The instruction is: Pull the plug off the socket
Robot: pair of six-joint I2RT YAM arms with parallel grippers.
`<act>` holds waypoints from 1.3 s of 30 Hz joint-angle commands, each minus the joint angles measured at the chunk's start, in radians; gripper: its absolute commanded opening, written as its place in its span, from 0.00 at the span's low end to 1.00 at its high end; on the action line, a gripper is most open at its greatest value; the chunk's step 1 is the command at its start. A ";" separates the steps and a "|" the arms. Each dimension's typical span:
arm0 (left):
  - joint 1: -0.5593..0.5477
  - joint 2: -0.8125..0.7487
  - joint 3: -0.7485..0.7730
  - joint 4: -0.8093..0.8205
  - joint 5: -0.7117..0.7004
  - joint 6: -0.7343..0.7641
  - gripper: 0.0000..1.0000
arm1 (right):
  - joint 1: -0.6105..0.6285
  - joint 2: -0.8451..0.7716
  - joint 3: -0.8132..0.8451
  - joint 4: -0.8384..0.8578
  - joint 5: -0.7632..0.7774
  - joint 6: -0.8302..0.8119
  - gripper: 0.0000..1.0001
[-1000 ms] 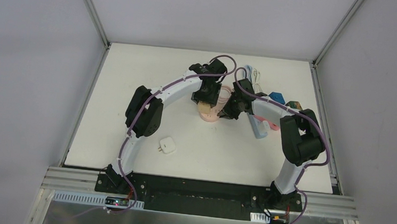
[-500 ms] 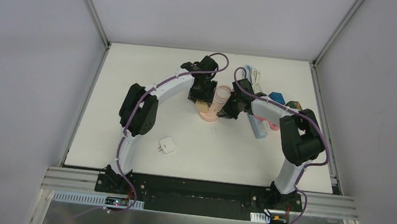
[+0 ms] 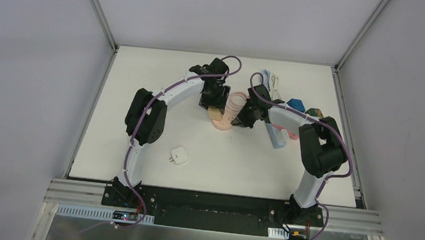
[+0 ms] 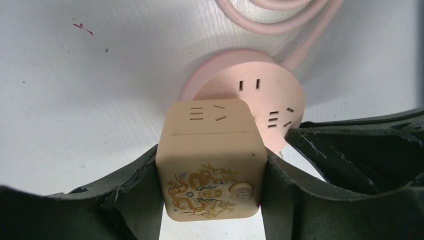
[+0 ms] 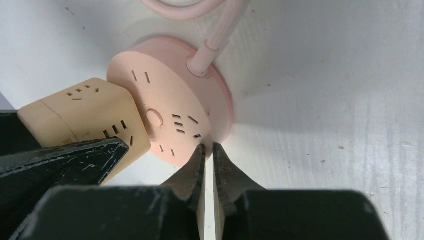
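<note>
Mid-table, left gripper (image 4: 212,172) clamps the beige cube plug (image 4: 210,145) by its flat sides, against the pink socket (image 4: 265,95); right gripper (image 5: 209,159) is shut, empty, at the socket's rim. Rigid, light, smooth plastic, likely slippery.

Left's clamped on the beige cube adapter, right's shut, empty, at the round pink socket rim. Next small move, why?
Probably draw the left gripper straight off the round pink socket. It clamps the beige cube adapter, which sits against the socket face, while the right gripper's shut tips are at the rim. The pins are hidden.
</note>
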 commanded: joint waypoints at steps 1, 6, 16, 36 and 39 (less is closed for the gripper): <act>0.039 -0.077 -0.086 0.084 0.368 -0.068 0.00 | 0.024 0.073 -0.044 -0.060 0.065 -0.008 0.00; -0.002 -0.033 -0.113 0.204 0.400 -0.232 0.00 | 0.025 0.095 -0.028 -0.061 0.063 -0.008 0.00; -0.060 -0.029 0.000 -0.066 0.022 -0.054 0.00 | 0.027 0.104 -0.027 -0.064 0.080 -0.008 0.00; -0.100 -0.085 0.014 -0.072 -0.037 -0.072 0.00 | 0.040 0.115 -0.059 -0.015 0.094 0.025 0.00; -0.049 -0.122 -0.035 -0.016 0.104 -0.113 0.00 | 0.041 0.113 -0.054 -0.020 0.095 0.023 0.00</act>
